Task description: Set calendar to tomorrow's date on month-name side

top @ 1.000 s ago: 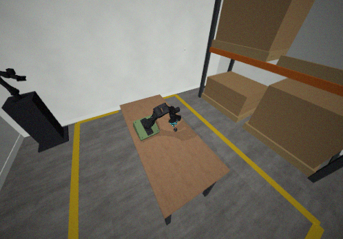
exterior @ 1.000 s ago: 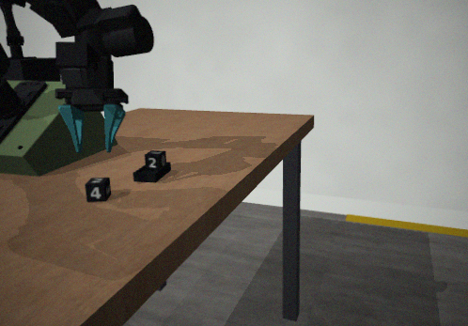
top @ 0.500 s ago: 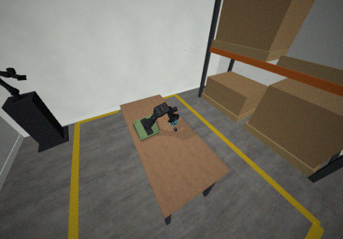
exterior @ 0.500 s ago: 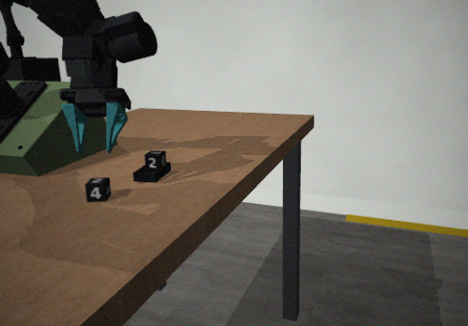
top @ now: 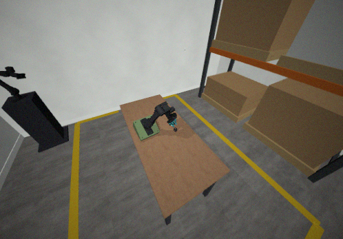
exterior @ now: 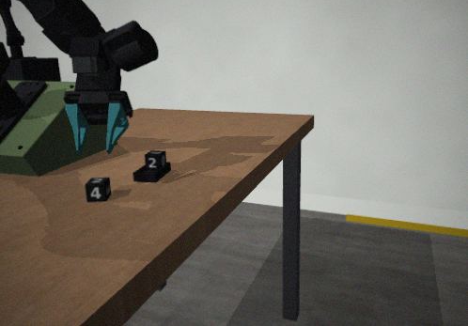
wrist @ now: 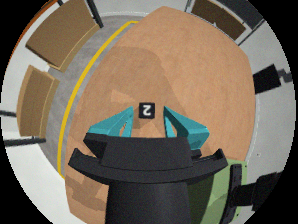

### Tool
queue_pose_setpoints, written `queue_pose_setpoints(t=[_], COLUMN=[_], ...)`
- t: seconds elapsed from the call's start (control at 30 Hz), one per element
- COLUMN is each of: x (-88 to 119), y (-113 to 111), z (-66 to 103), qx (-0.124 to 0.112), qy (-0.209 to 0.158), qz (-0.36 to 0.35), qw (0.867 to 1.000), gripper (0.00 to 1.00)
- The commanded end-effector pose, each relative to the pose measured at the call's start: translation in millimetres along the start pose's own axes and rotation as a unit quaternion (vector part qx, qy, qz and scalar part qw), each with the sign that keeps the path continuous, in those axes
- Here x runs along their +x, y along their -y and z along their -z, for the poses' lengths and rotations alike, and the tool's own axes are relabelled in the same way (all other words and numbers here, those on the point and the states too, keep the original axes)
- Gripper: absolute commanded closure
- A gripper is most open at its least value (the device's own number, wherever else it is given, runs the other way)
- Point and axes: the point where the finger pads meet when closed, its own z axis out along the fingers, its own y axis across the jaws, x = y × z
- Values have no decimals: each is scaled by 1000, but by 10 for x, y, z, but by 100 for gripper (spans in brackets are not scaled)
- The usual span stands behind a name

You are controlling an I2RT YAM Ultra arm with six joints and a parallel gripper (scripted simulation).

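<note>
A loose black cube (top: pixel 175 129) (exterior: pixel 98 190) (wrist: pixel 146 110) stands on the table. In the exterior view its front face shows a white 4; the digit on its top looks like a 2 in the wrist view, upside down there. The small black tray (exterior: pixel 141 177) lies on the table behind it and to the right in the exterior view. Another black cube (exterior: pixel 153 162) stands in the tray with an upright 2 facing that camera. My gripper (exterior: pixel 95 152) (wrist: pixel 148 109) is open and empty, above the table and apart from both cubes. The tray is hidden in the wrist view.
The brown table (top: pixel 179 164) (exterior: pixel 94 238) (wrist: pixel 215 75) carries the arm's green base block (top: pixel 138 129) (exterior: pixel 47 148) (wrist: pixel 240 172), to the left of the cubes in the exterior view. The table's near edge runs diagonally, right of the cubes and tray there.
</note>
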Motion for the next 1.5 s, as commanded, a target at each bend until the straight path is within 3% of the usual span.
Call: queue_pose_setpoints(t=[0.0, 0.8, 1.47], x=[-98, -68, 115], y=[-35, -35, -40], z=[35, 3, -196], qx=[-1, -1, -1], qy=[21, 21, 22], qz=[-15, -15, -15], qw=[1000, 1000, 1000], gripper=[53, 53, 53])
